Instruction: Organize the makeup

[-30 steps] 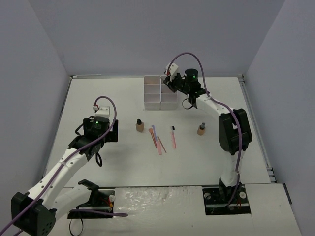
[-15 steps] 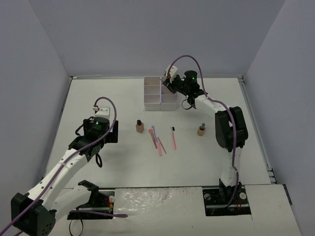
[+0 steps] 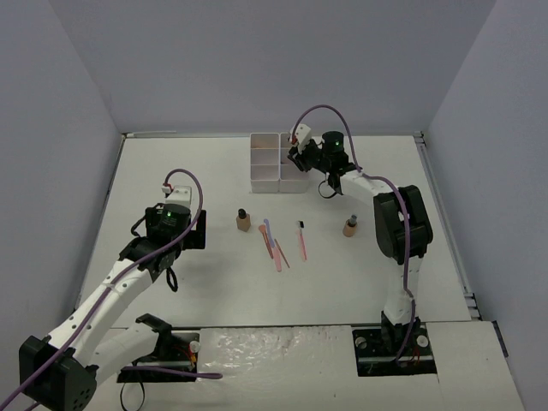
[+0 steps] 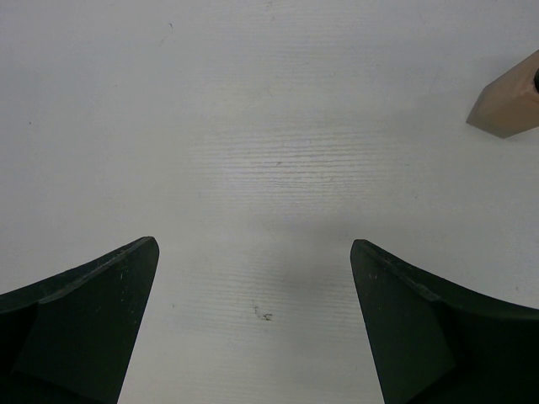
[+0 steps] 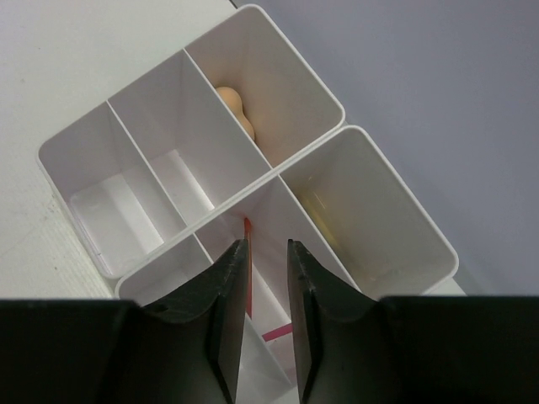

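Two arms: the left one sits low over the left half of the table (image 3: 154, 171); the right one reaches to the far side, above the box.
Left gripper (image 4: 253, 328): jaws spread wide, nothing between them, only bare tabletop below.
Right gripper (image 5: 265, 311): pointed down over the white divided box (image 5: 396, 244). Its fingers (image 5: 223, 320) stand a narrow slit apart and are not clamped on anything.
Stick in box (image 5: 247, 240): thin and red-pink, seen through that slit, inside the compartment directly beneath. Whether it touches a finger cannot be told.
Sponge (image 5: 235, 108): peach, lying in the end compartment of the three-cell row, against the divider.
Other compartments: those in the wrist view show only white walls and floors, except the end one beside the stick's, which holds something yellowish.
Left bottle (image 3: 243, 220): tan with a black cap, upright on the table, near the left gripper's side. Its tan body shows at the right edge of the left wrist view.
Right bottle (image 3: 349, 226): same kind, upright, beside the right arm.
Loose sticks (image 3: 274, 242): pink and blue, lying bunched on the table between the two bottles.
Single stick (image 3: 300, 239): pink with a dark end, just right of the bunch, apart from it.
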Motion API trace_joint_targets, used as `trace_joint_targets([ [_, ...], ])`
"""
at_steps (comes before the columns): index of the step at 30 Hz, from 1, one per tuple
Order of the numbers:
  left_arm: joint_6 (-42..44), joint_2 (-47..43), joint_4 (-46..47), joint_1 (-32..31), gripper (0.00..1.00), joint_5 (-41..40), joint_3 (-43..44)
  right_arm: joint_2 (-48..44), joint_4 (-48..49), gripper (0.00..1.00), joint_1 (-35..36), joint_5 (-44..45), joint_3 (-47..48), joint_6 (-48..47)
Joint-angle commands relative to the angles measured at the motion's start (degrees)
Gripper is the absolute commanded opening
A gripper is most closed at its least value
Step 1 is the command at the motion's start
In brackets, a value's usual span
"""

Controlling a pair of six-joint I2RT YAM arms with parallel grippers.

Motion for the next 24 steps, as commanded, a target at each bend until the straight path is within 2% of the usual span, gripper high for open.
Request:
trace_joint_targets([
  [1,0.12,-0.82,2.24,0.43,0.97,-0.04,1.29,-8.35,1.71,0.3,0.38,2.87,-0.32,0.73],
  [4,0.12,-0.9,2.42,0.43,0.97,-0.03,1.29,-13.73,-1.9,0.34,1.73,9.0,-1.4,3.31],
  [8,0.06,-0.91,2.48,0.5,0.97,0.04,1.38,-20.46,-6.87,0.4,3.6,17.06,-4.62,13.38],
  [14,0.12,-1.23,2.27,0.43,0.97,-0.35,1.38,-27.78,-24.7,0.42,9.6,31.53,-8.06,28.02],
  [18,0.21,-1.44,2.31,0.51,0.97,-0.75,1.31,-31.57,-29.88,0.41,12.08,32.85,-15.45,38.3],
  [24,0.21,-1.44,2.17,0.43,0.97,-0.99,1.45,-35.52,-30.39,0.35,12.79,35.2,-26.94,50.6],
])
